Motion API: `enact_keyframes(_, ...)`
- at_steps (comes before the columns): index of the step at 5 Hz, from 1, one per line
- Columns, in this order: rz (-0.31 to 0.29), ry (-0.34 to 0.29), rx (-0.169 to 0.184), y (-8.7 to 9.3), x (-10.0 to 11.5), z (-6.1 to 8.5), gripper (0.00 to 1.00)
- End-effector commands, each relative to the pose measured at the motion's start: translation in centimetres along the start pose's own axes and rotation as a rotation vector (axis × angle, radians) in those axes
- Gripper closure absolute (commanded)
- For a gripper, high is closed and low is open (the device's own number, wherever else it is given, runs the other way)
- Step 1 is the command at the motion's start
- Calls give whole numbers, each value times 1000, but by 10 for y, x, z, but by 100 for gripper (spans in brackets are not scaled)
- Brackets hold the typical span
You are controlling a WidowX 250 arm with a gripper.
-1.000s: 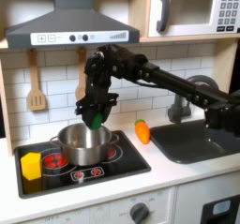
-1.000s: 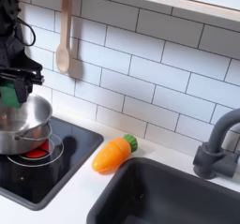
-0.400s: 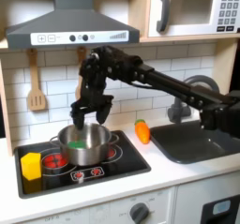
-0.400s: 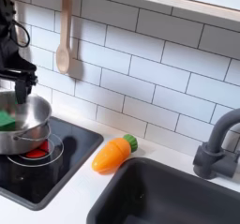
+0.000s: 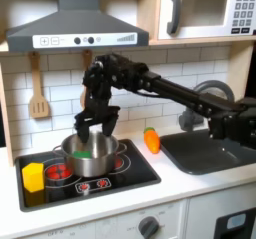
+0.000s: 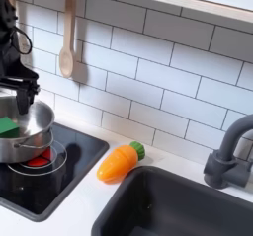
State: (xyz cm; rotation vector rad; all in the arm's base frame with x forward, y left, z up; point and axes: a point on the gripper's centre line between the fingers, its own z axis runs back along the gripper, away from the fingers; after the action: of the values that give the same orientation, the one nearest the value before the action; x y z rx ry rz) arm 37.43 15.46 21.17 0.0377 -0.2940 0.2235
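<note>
the gripper (image 5: 94,125) fingers stand apart and empty at centre left of the first exterior view, just above the steel pot (image 5: 88,153); a second ago they held the green block (image 5: 82,152), which now lies inside the pot, released.

The white worktop (image 5: 190,183) carries a black stove plate (image 5: 130,173) at its left end and a dark sink (image 5: 205,151) at its right end. Between them, near the back edge, a carrot (image 5: 152,140) lies directly on it.
</note>
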Motion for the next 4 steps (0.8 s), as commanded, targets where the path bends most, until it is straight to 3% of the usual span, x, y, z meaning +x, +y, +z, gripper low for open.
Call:
enact_keyframes(1, -4, 41, 1, 1, 3, -18, 0)
enact_keyframes(3, -26, 82, 5, 4, 2, -31, 0)
enact_keyframes(4, -90, 98, 5, 7, -2, -28, 0)
